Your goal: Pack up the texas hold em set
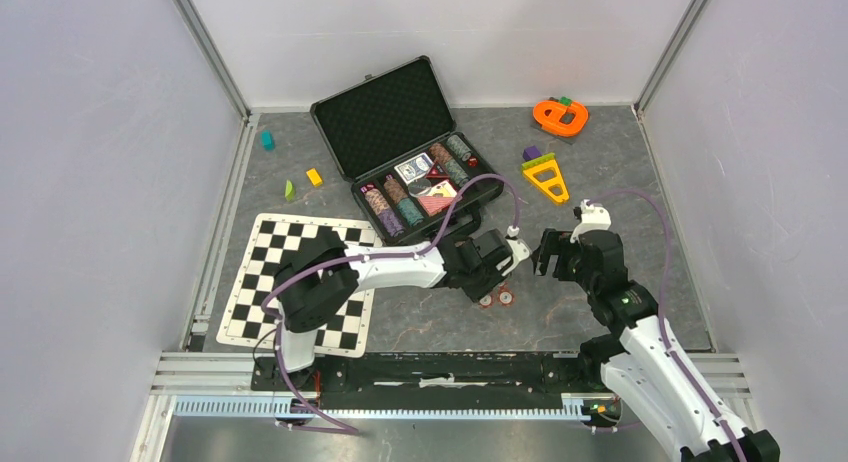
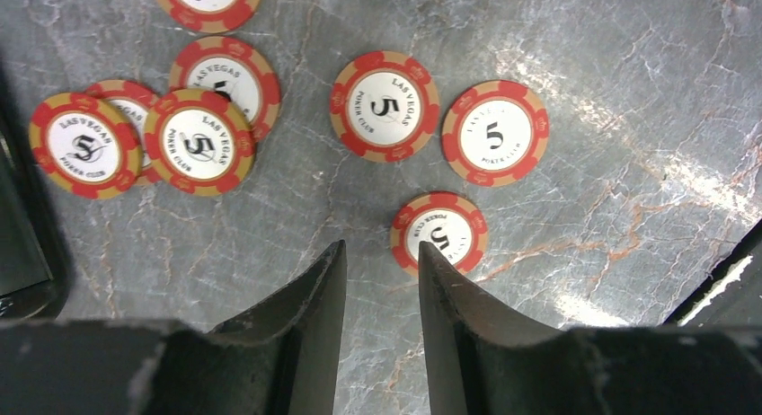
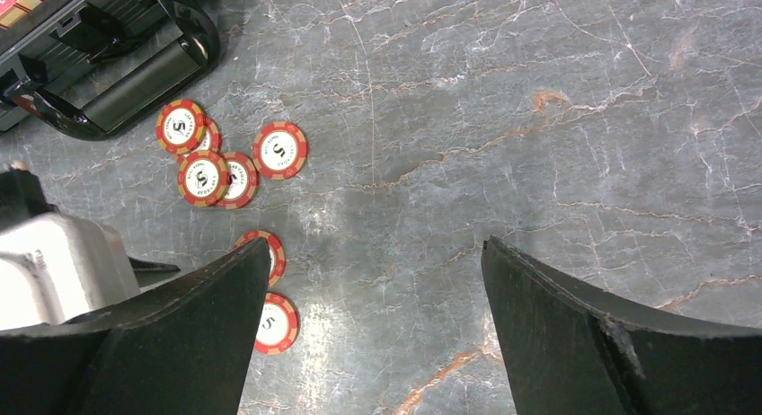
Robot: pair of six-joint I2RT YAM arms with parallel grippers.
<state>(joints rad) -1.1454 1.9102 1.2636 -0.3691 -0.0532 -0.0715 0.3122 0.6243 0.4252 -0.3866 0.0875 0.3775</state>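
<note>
The black briefcase (image 1: pixel 385 117) lies open at the back, with coloured chip stacks (image 1: pixel 390 207) and card decks (image 1: pixel 413 168) in its lower half. Several red-white poker chips (image 1: pixel 496 299) lie loose on the table in front of it. My left gripper (image 2: pixel 379 251) hovers over them, its jaws a narrow gap apart with nothing between; one chip (image 2: pixel 438 233) lies just past its right fingertip. In the top view the left gripper (image 1: pixel 497 280) sits right above the chips. My right gripper (image 3: pixel 377 244) stands wide open and empty beside the chips (image 3: pixel 279 150), its own place in the top view (image 1: pixel 548 257) just right of them.
A black-white checkered mat (image 1: pixel 300 277) lies at the left under my left arm. Orange (image 1: pixel 560 115) and yellow (image 1: pixel 546 178) toys sit at the back right. Small teal (image 1: pixel 267 140), yellow (image 1: pixel 314 177) and green (image 1: pixel 290 190) blocks lie at the back left. The case handle (image 3: pixel 135 83) lies near the chips.
</note>
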